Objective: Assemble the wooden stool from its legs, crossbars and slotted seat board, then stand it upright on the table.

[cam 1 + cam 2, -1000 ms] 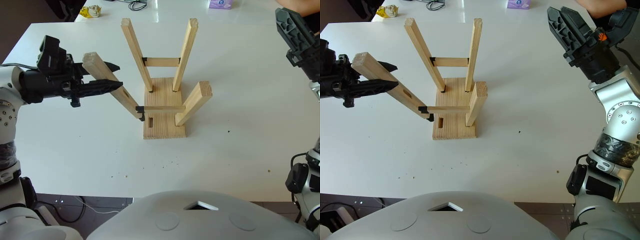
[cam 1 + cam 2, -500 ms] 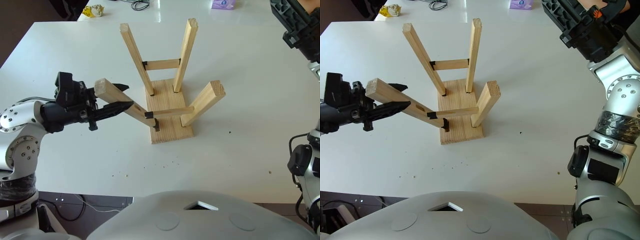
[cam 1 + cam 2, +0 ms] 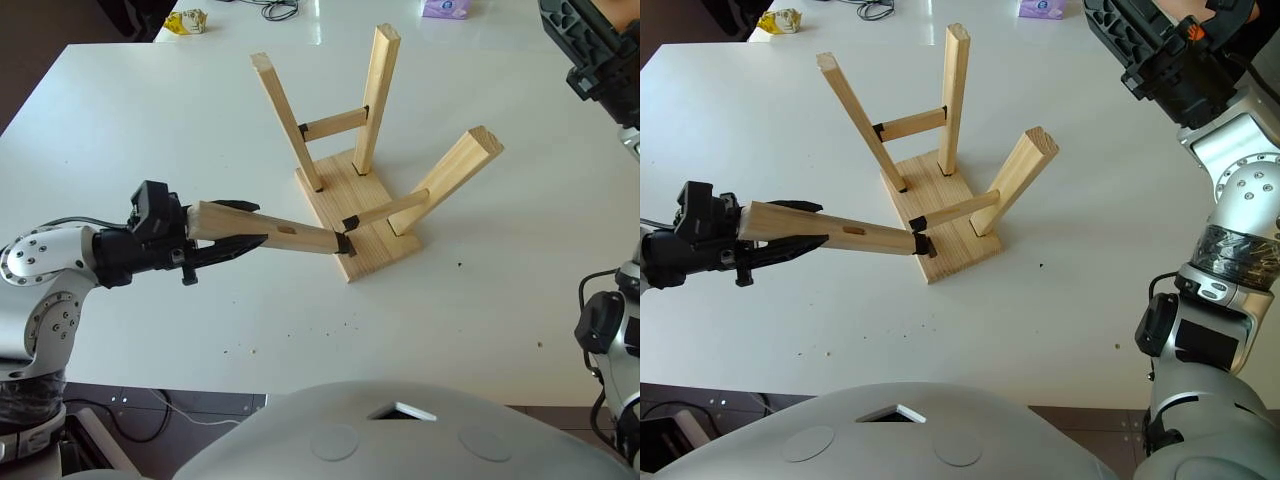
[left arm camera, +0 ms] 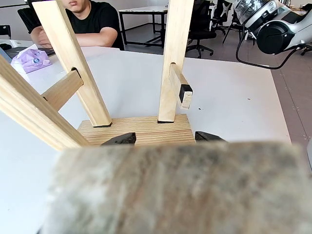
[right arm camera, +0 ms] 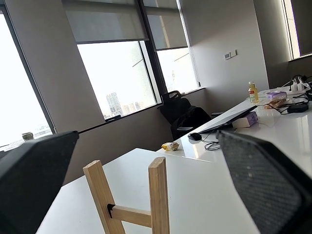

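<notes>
Stool (image 3: pixel 345 195) newly askew; far-off purple packet (image 3: pixel 441 8), perhaps tissues

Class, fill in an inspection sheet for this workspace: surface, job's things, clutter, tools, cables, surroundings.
Surface: white table, small crumbs near the front edge.
Job's things: seat board lies flat; far leg pair with far crossbar stands on it; so does near right leg with near crossbar; near left leg is tilted steeply towards the robot's left.
Clutter: yellow wrapper and purple tissue pack at the far edge.
Tools: left tool shut on the near left leg; right tool open, raised, apart from the stool.
Cables: black cables at the far edge.
Surroundings: windows with blinds, office chair.
</notes>
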